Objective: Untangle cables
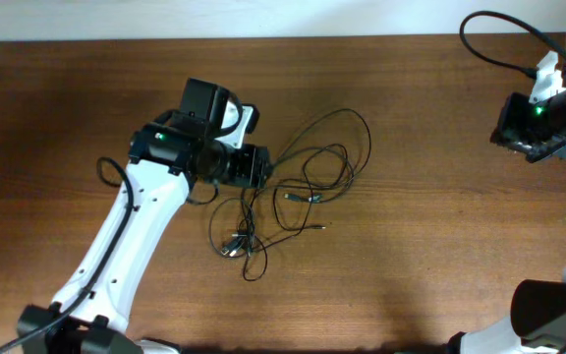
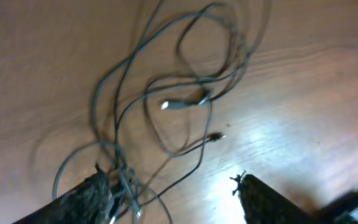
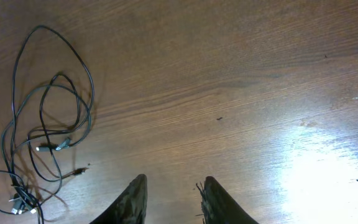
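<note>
Left jaws apart, one beside cables (image 2: 173, 106); wrist-only.

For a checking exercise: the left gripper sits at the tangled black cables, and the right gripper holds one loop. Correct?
No. The right gripper holds nothing: the right wrist view shows it open over bare table, apart from the cables. The left gripper does sit at them.

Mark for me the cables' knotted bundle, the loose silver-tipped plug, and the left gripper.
cables (image 1: 235, 246): overhead view, on the knotted bundle of plug ends.
silver-tipped plug (image 2: 174, 105): left wrist view, on the plug's middle.
left gripper (image 2: 173, 182): left wrist view, midway between its open fingertips.
</note>
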